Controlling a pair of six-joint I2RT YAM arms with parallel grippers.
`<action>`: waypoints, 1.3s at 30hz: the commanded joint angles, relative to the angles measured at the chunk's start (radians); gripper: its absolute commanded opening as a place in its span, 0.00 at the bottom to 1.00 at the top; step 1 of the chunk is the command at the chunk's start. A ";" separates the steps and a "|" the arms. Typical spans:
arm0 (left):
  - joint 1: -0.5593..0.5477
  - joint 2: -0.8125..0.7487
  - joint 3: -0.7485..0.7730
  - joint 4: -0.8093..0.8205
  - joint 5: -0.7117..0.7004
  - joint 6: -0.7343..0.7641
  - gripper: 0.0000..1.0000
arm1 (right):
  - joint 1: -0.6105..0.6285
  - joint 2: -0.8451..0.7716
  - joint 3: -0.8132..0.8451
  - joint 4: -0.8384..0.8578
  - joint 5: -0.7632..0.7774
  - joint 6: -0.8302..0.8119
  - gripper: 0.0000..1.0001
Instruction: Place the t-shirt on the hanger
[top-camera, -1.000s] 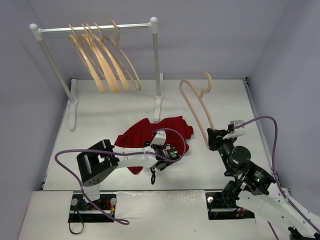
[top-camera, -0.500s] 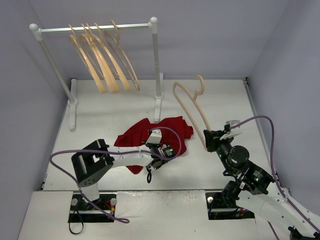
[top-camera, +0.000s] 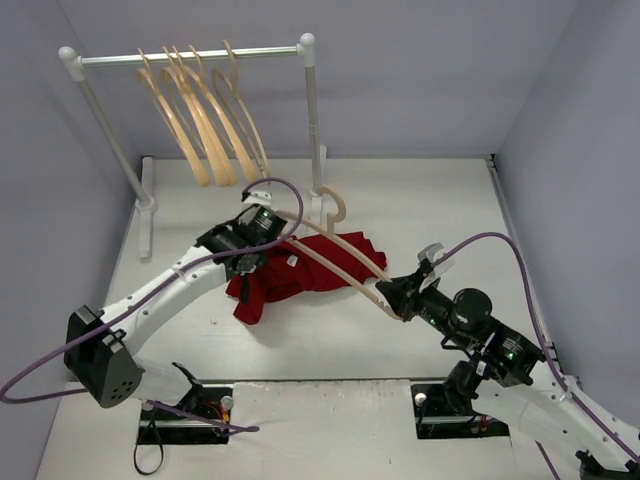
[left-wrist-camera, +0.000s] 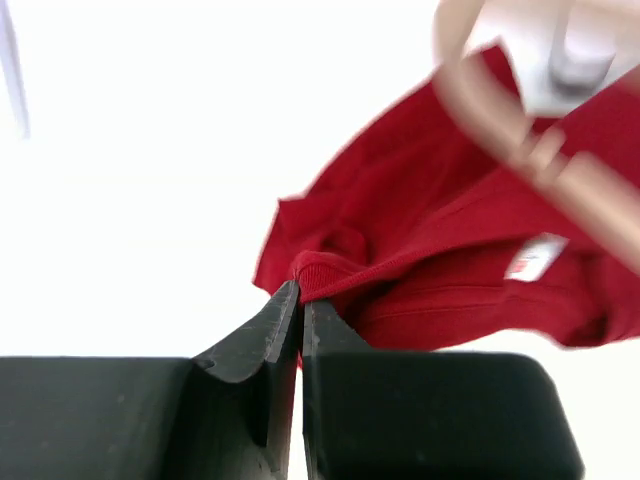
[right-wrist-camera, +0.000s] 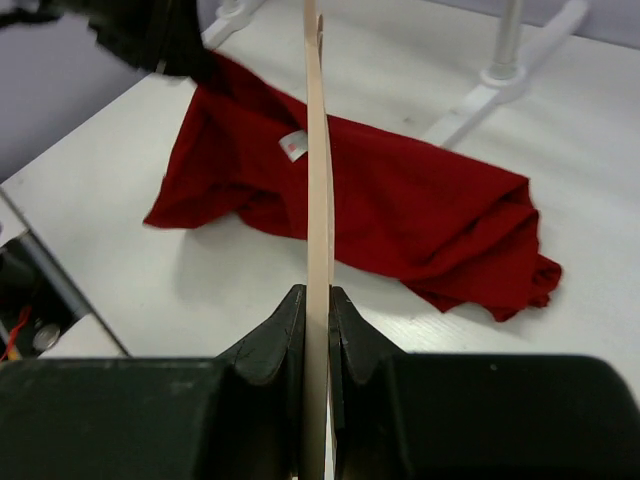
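The left hand (left-wrist-camera: 300, 296) is clamped on an edge of the t-shirt (left-wrist-camera: 440, 260), which lies midway on the surface (top-camera: 450, 210). The right hand (right-wrist-camera: 318, 300), nearer and rightward, pinches the hanger (right-wrist-camera: 316, 150), its length pointing far-left over the cloth.

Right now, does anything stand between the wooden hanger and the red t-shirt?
Nothing visible does. The thin pale bent-wood hanger, clamped in the right gripper, reaches over the dark-red cloth t-shirt, whose ribbed edge the left gripper pinches shut.

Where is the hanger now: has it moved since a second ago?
Yes. The hanger swung left and down toward the stand's right post, over the t-shirt.
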 joint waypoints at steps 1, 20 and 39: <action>0.085 -0.021 0.131 -0.114 0.098 0.184 0.00 | 0.008 -0.008 0.059 0.087 -0.177 -0.023 0.00; 0.331 0.133 0.303 -0.238 0.208 0.357 0.00 | 0.008 0.010 0.110 0.088 -0.295 -0.063 0.00; 0.303 -0.043 0.304 -0.261 0.419 0.479 0.00 | 0.010 0.150 0.146 0.188 -0.373 -0.228 0.00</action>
